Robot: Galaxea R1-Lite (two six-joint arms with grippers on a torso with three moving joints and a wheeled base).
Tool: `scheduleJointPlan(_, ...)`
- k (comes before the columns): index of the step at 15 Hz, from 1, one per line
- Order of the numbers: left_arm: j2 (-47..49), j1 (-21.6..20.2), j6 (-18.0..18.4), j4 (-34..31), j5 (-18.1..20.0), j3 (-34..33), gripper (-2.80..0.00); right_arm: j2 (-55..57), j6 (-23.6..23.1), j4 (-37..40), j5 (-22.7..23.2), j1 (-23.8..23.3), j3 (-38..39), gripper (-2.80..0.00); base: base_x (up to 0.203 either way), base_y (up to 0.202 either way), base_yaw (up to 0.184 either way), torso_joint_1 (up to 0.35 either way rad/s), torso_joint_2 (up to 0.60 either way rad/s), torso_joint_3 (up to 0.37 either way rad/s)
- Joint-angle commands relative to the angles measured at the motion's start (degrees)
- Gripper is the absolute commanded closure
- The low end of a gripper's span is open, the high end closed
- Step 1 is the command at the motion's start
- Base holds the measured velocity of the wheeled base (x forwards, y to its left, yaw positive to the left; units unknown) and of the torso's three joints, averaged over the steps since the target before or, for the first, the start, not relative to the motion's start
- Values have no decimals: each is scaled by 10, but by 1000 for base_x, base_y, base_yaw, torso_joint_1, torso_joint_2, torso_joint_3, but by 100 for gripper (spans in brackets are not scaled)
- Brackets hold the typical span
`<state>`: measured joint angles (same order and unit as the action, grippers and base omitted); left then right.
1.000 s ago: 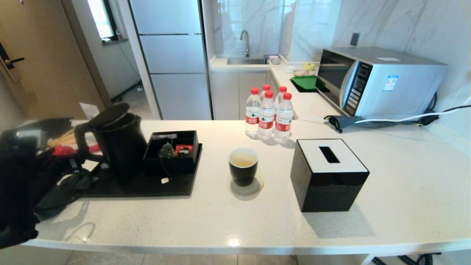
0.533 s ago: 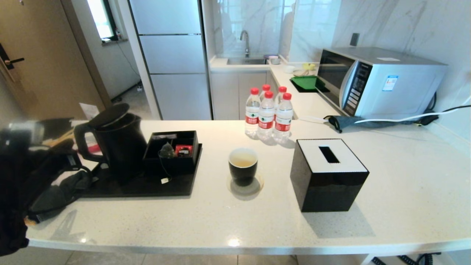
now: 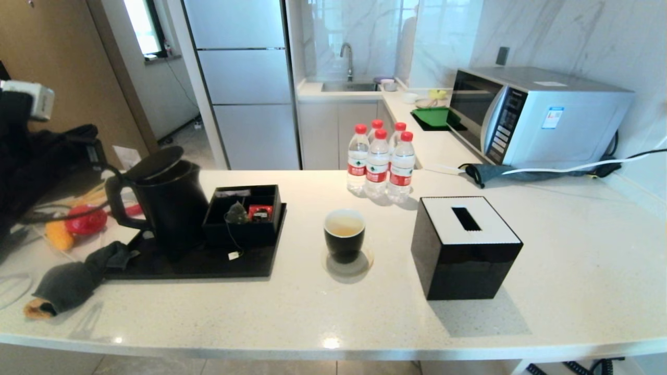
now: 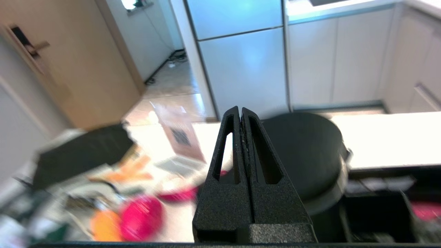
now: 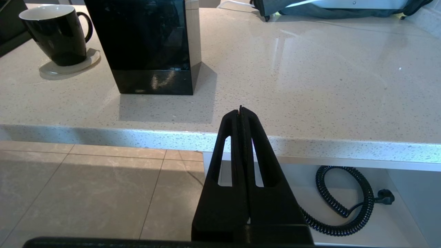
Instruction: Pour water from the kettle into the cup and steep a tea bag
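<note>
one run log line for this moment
left gripper: shut, empty, by kettle | right gripper: shut, parked | tea bag: in box

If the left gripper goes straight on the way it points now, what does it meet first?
Probably the kettle. The shut left gripper points just past the edge of its black lid, so it may only graze it; depth is unclear.

I am operating in a small residential or hotel-suite kitchen. Indicators: a tall pale multi-door refrigerator (image 3: 239, 78), a recessed steel sink with a curved chrome tap (image 3: 348, 78), a silver microwave oven (image 3: 536, 117), marble-patterned wall panels (image 3: 552, 36) and a white speckled stone counter (image 3: 365, 312).
</note>
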<state>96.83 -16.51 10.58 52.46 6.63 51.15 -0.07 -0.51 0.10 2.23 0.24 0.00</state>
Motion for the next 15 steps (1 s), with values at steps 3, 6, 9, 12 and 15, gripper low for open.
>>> scheduleJointPlan(3,-8,-4,118,-364,1,198,0,1,-1,-1,1,0,0,0,0,0,0,0,0,0)
scheduleJointPlan(6,22,-16,250,-558,3,306,0,1,0,-1,1,0,0,0,0,0,0,0,0,0)
scheduleJointPlan(9,74,-18,344,-658,5,376,0,1,0,0,0,0,0,0,0,0,0,0,0,0)
scheduleJointPlan(12,120,-16,379,-685,7,432,0,1,0,0,0,0,0,0,0,0,0,0,0,0)
scheduleJointPlan(15,156,-16,386,-686,8,489,0,1,-1,0,0,0,0,0,0,0,0,0,0,0)
